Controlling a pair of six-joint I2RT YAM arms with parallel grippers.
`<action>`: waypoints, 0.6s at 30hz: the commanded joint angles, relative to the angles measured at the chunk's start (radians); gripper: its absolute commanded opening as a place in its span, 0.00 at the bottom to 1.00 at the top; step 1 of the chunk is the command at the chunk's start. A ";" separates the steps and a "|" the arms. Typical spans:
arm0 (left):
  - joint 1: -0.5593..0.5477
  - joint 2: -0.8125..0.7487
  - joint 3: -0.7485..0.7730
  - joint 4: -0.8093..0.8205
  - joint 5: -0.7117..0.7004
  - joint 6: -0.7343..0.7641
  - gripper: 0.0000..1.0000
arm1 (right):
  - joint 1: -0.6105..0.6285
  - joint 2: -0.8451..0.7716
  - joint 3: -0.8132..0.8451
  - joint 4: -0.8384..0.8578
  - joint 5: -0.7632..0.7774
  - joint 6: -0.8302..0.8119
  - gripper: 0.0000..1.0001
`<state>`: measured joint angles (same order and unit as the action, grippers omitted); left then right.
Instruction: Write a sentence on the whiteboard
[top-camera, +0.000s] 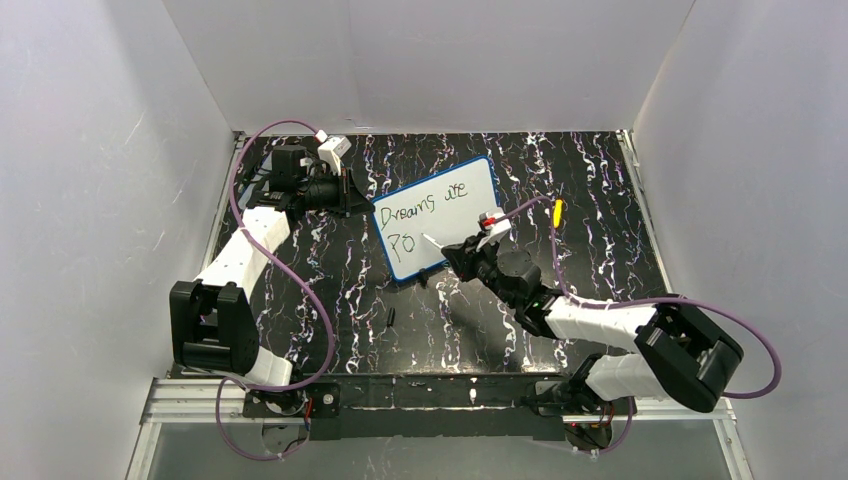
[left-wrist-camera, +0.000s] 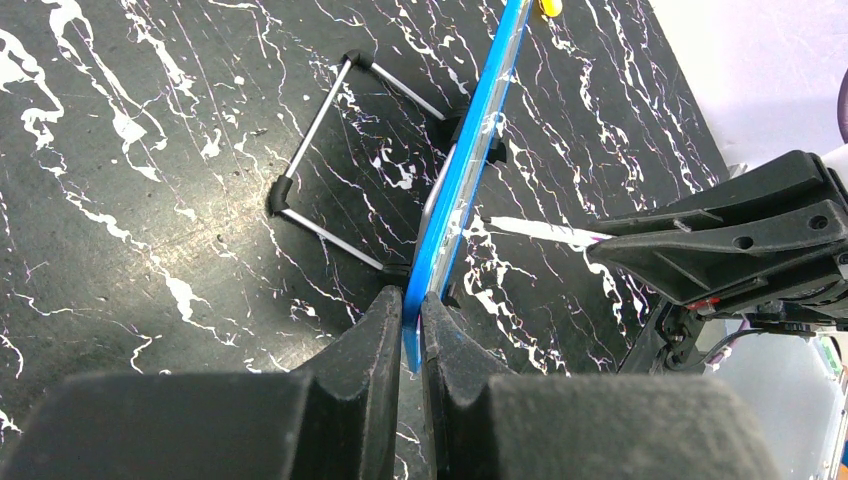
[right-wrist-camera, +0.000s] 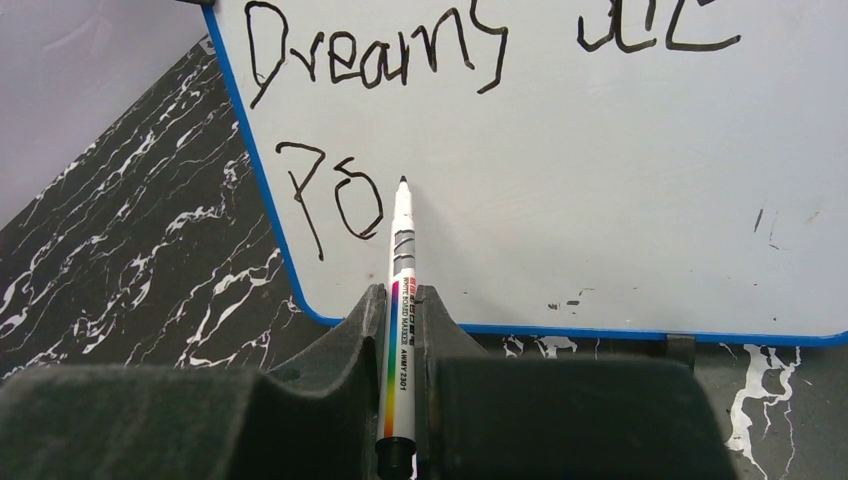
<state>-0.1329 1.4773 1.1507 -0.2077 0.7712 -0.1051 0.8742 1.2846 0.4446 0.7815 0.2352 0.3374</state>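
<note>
The whiteboard (top-camera: 450, 205) stands mid-table (top-camera: 600, 180), with a wire stand (left-wrist-camera: 330, 160) behind it. The left gripper (left-wrist-camera: 410, 300) pinches its left edge. In front, the right gripper (right-wrist-camera: 402, 295) holds a marker (right-wrist-camera: 402, 250), tip at the board just right of the sentence's (right-wrist-camera: 375, 60) lower row.

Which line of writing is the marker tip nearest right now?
The lower line, reading "Po": the marker tip sits just right of its o, well below "Dreams are".

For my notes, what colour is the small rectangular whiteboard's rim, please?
Blue rim, clearest in the left wrist view.
</note>
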 joint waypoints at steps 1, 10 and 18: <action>-0.004 -0.055 -0.008 0.008 0.037 -0.009 0.00 | -0.013 0.020 0.025 0.080 -0.016 -0.011 0.01; -0.005 -0.054 -0.010 0.008 0.037 -0.007 0.00 | -0.029 0.082 0.055 0.121 -0.011 -0.018 0.01; -0.004 -0.052 -0.007 0.008 0.039 -0.008 0.00 | -0.029 0.110 0.062 0.114 -0.069 -0.026 0.01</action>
<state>-0.1329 1.4773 1.1507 -0.2050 0.7631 -0.1043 0.8509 1.3777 0.4706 0.8497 0.1940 0.3332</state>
